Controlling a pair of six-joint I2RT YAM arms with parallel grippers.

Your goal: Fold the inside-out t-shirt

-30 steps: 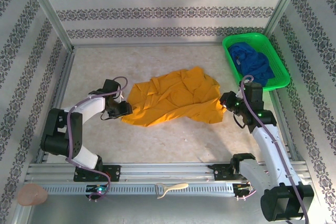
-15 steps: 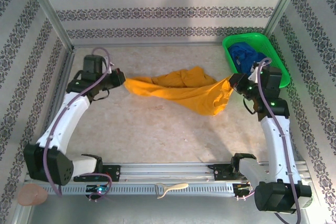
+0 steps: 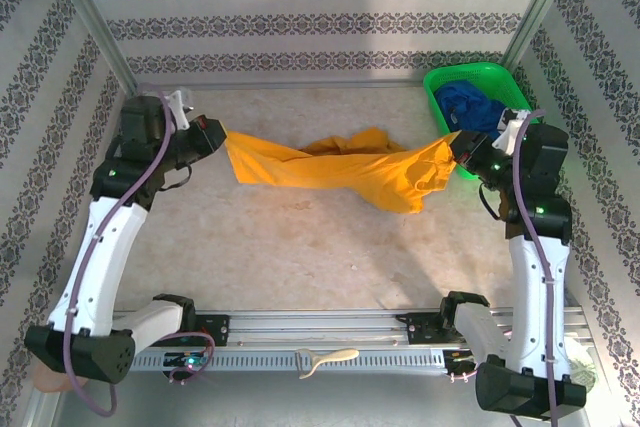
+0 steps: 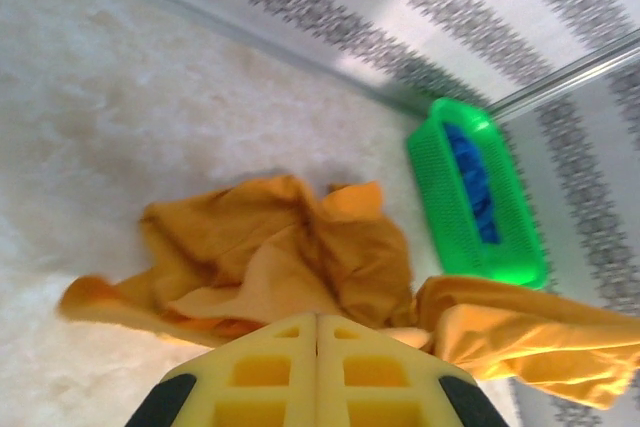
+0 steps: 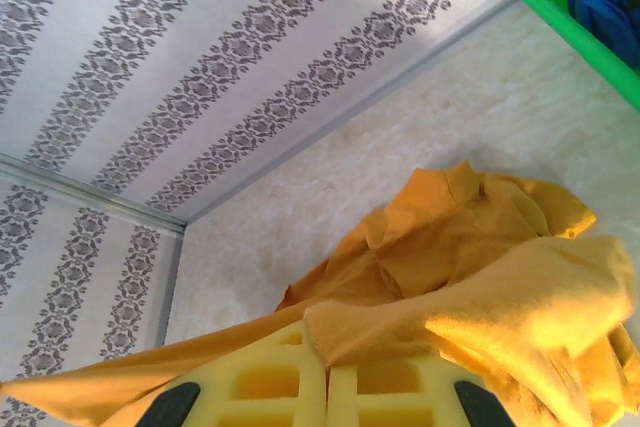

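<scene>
Beige marbled table (image 3: 300, 257) lies below the mustard-yellow t-shirt (image 3: 340, 169), stretched like a band between both arms with its crumpled middle sagging low, left of the green basket (image 3: 465, 69) holding a blue garment (image 3: 478, 107), while the left gripper (image 3: 220, 134) and right gripper (image 3: 456, 147) each pinch one end tightly.

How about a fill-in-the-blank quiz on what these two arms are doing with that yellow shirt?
The yellow shirt hangs stretched ____ the left hand and the right hand.
The number of hands gripping the shirt is ____.
The basket at the far right is ____ in colour.
The cloth lying inside it is ____.
Missing words: between, two, green, blue.
</scene>
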